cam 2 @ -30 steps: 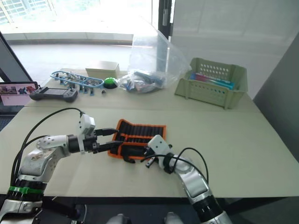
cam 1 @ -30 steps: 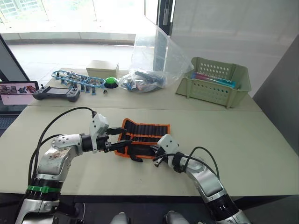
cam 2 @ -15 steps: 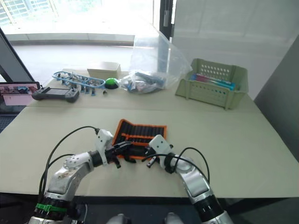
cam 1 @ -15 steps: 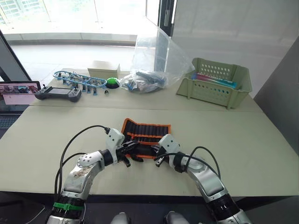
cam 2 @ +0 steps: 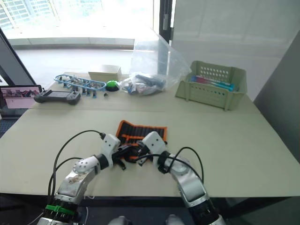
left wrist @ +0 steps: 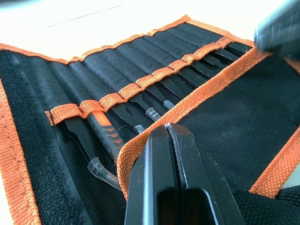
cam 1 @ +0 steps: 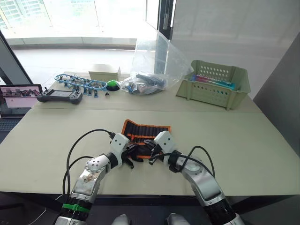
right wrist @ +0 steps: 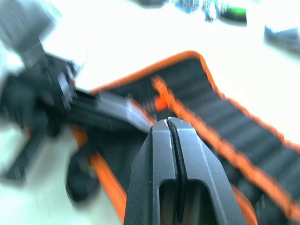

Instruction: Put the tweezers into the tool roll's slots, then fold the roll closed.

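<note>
the tool roll (cam 1: 146, 136) lies open on the near table (cam 1: 243, 140), roughly at its middle, black with orange edging, its near flap partly turned over. in the left wrist view the slots (left wrist: 140, 84) run in a row across the roll's inner face, and the tweezers (left wrist: 154, 96) sit tucked in them, dark tips poking out below the orange trim; one orange-handled tool (left wrist: 105, 131) sits among them.

both arms meet at the roll's near edge. the left gripper (cam 1: 132, 153) sits at the near left part of the roll, its fingers (left wrist: 164, 159) pressed together, clenched right at the orange-edged flap; whether cloth is pinched between them i cannot tell. the right gripper (cam 1: 152, 151) is just beside it, over the near edge, fingers (right wrist: 171, 154) also pressed together, nothing seen between them.

on the far table: a clear plastic bag (cam 1: 152, 65), a green basket (cam 1: 213, 82) to the right, a handheld controller (cam 1: 58, 96) to the left.
</note>
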